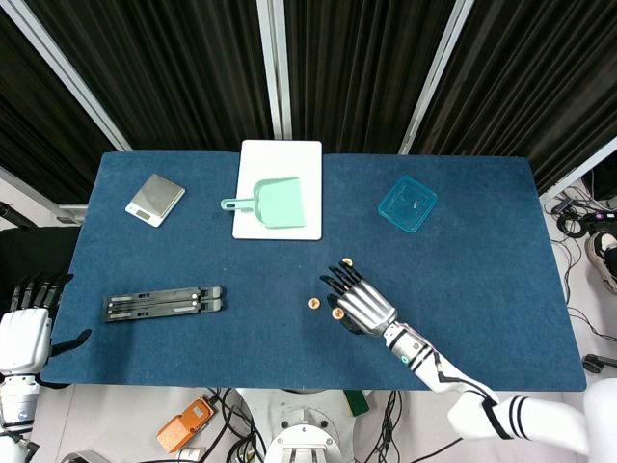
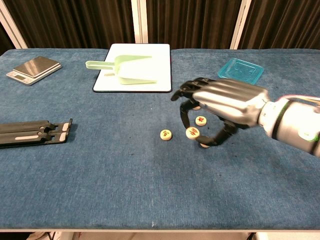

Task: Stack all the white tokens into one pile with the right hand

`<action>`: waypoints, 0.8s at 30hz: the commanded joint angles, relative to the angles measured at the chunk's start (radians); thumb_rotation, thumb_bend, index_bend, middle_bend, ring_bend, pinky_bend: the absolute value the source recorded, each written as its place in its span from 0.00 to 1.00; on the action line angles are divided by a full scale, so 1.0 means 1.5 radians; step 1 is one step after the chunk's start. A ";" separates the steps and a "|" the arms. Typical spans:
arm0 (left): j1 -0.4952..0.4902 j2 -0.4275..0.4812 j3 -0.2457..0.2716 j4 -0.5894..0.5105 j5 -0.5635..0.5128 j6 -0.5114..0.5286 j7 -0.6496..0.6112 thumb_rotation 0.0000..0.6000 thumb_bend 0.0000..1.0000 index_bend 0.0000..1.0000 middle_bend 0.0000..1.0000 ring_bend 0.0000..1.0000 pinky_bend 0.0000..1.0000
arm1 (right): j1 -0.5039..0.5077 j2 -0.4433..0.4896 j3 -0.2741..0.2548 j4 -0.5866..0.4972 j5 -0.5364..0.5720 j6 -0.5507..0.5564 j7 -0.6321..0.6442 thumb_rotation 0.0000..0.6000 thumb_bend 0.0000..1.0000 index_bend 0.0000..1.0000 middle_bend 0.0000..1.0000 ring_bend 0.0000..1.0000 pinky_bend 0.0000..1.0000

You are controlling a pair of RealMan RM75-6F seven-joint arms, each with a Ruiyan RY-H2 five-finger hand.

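Small round white tokens with red marks lie on the blue table point(image 1: 145, 251). My right hand point(image 1: 362, 304) point(image 2: 220, 105) is raised over the middle front, pinching one token point(image 2: 192, 132) between thumb and a finger. A second token point(image 2: 201, 120) lies under the palm. A third token point(image 1: 313, 302) point(image 2: 165, 134) sits just left of the hand. Another token point(image 1: 346, 261) lies just beyond the fingertips in the head view. My left hand point(image 1: 24, 328) hangs off the table's left front corner, fingers apart, holding nothing.
A white board point(image 1: 280, 159) with a green dustpan point(image 1: 275, 203) lies at the back centre. A teal lid point(image 1: 407, 204) is back right, a silver scale point(image 1: 154, 199) back left, and a black folded stand point(image 1: 164, 304) front left.
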 commanded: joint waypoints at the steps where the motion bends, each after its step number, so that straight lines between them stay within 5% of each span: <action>1: 0.000 0.001 0.000 -0.001 -0.001 0.000 0.001 1.00 0.09 0.17 0.14 0.07 0.00 | 0.024 -0.026 0.020 0.017 0.032 -0.023 -0.025 1.00 0.52 0.54 0.18 0.08 0.08; 24: -0.001 0.003 -0.003 0.004 -0.010 -0.010 0.000 1.00 0.08 0.17 0.14 0.07 0.00 | 0.085 -0.091 0.026 0.085 0.107 -0.041 -0.056 1.00 0.52 0.52 0.18 0.08 0.08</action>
